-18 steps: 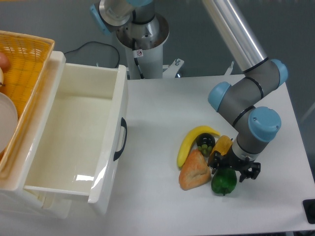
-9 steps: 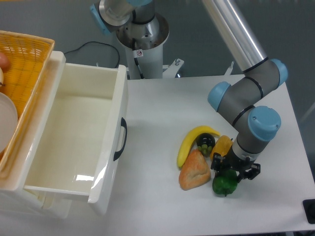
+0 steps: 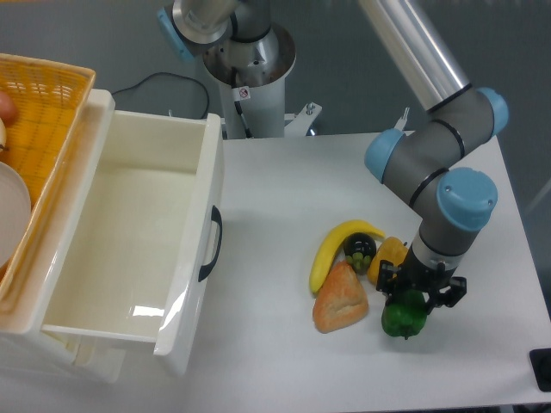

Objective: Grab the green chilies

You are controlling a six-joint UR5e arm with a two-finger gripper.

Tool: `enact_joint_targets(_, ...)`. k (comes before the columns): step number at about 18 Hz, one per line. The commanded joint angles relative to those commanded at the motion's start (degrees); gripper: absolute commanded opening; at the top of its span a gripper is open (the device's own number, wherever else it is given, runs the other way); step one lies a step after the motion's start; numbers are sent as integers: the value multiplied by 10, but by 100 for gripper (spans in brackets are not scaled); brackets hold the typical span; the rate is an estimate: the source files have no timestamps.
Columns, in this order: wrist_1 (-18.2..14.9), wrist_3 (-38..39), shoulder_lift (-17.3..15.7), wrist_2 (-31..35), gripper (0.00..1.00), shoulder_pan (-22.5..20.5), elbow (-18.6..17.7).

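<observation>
My gripper (image 3: pixel 420 294) clamped on green chilies (image 3: pixel 403 317), beside bread (image 3: pixel 341 298), banana (image 3: pixel 331 250), yellow pepper (image 3: pixel 386 255), white drawer (image 3: pixel 138 241) left.

UR5e robot arm with silver tubes, grey joints and light-blue caps.

The arm (image 3: pixel 430 163) has a smooth, shiny silver tube entering at the 12 o'clock edge, followed by rounded matte-grey joint housings, each closed by a round light-blue cap. Thin black seam rings separate the grey sections. At its tip sits a small black two-finger gripper (image 3: pixel 421 291) with dark bracket-like side pieces. At 11 o'clock stands the cylindrical silver base column (image 3: pixel 250 73), carrying a tiny round red-and-white sticker, a blue cap on its upper joint, and a black cable (image 3: pixel 159 80) trailing off at its 9 o'clock side.
</observation>
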State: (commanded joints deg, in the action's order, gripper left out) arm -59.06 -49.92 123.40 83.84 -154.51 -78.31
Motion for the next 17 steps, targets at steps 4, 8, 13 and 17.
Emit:
enact_joint_targets(4,-10,-6,-36,28,29,7,-9)
enact_joint_targets(8,-51,-50,-62,76,28,21,-9)
enact_joint_targets(13,-107,-104,-84,100,28,24,-6)
enact_joint_targets(17,-133,-135,-97,100,28,18,-3)
